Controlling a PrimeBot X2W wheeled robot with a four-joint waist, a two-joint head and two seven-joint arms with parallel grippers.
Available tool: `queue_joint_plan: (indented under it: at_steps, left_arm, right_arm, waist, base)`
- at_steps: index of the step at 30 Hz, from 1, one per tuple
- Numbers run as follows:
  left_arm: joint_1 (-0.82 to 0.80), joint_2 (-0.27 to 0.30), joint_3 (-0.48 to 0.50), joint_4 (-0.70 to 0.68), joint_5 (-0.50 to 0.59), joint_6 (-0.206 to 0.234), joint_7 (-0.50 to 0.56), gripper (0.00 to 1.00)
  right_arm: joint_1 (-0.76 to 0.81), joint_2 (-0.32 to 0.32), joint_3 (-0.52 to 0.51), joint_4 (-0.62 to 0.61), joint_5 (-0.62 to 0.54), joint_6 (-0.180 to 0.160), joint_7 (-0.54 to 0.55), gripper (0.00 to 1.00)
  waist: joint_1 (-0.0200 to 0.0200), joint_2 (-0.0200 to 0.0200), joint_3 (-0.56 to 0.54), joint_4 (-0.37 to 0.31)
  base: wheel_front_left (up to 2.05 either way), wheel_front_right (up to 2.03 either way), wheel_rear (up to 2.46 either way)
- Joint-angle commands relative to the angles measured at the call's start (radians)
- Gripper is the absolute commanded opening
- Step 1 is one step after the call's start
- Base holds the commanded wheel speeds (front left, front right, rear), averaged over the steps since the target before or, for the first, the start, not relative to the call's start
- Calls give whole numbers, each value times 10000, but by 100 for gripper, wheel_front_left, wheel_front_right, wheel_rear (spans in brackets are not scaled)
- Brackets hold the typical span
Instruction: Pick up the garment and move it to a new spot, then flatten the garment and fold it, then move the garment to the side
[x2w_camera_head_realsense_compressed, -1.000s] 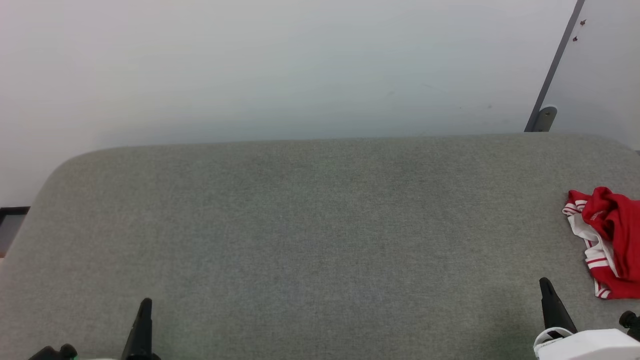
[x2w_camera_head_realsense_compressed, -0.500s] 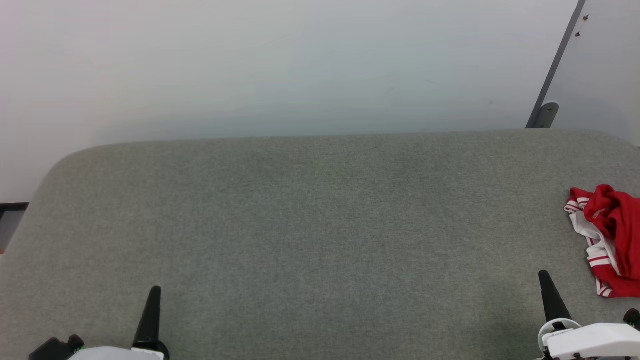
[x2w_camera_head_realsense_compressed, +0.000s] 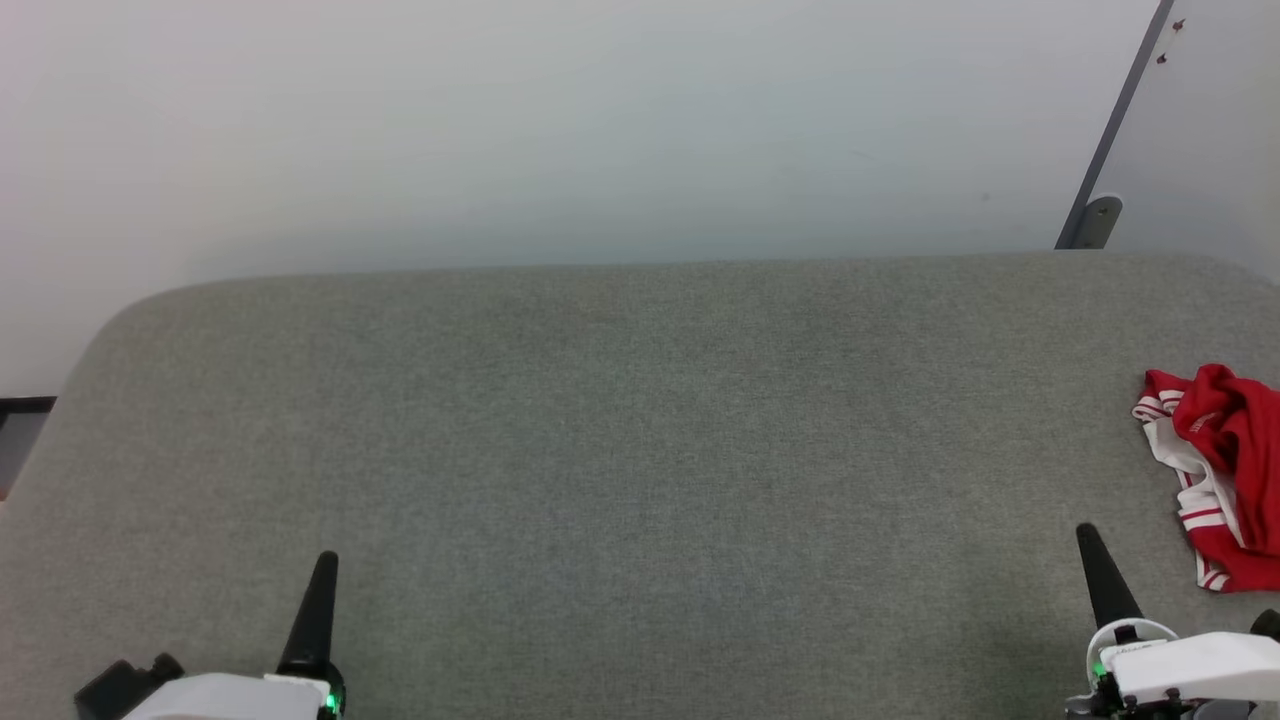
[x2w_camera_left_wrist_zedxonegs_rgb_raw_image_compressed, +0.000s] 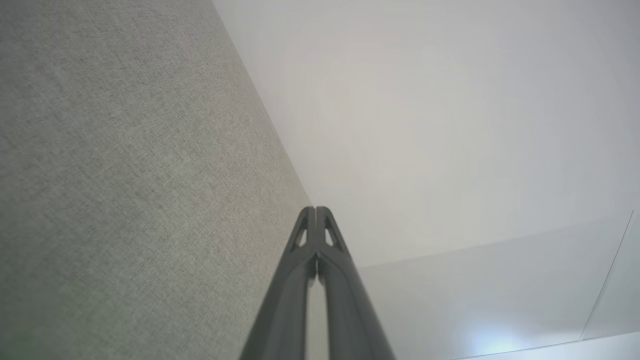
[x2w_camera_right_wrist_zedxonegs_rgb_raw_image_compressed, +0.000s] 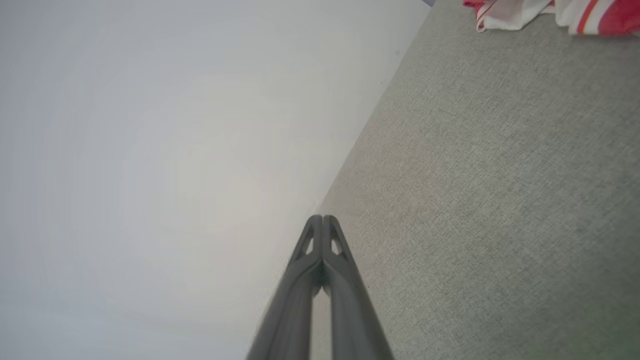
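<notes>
Both grippers reach further up the head view than they did a second ago, and the whole scene sits slightly shifted, so the camera itself has moved a little. At the lower left, the left gripper (x2w_camera_head_realsense_compressed: 326, 558) shows as a single dark spike pointing up over the grey fabric surface (x2w_camera_head_realsense_compressed: 640, 450). Its wrist view shows the two long fingers pressed together at the tips, with nothing between them. At the lower right, the right gripper (x2w_camera_head_realsense_compressed: 1084, 530) is in the same state: fingers closed tip to tip and empty, above its white wrist housing. The garment (x2w_camera_head_realsense_compressed: 1225, 470) lies crumpled on the fabric at the far right edge of the head view, partly cut off by the frame. It is a bunched heap of red cloth with white panels and red-and-white striped trim. It sits near the right gripper but clear of it, beyond the fingertips and to their right. A pale blank wall (x2w_camera_head_realsense_compressed: 600, 130) runs behind the rounded far edge of the surface.
</notes>
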Motion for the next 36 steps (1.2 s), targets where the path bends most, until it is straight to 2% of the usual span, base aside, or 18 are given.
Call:
queue_joint_plan:
  at_steps: [1, 36]
  left_arm:
    - [-185, -19, 47, -51, -217, -35, 60, 0]
    - [-848, -568, 142, 123, -2243, -51, 779, 0]
  right_arm:
    - [-164, -9, -66, -124, 303, -8, 62, 0]
    - [-403, 83, -166, -290, 3365, -12, 764, 0]
  waist:
    - [0, 0, 12, 2]
    - [-1, 0, 277, 31]
  base:
    - [0, 0, 0]
    - [0, 0, 0]
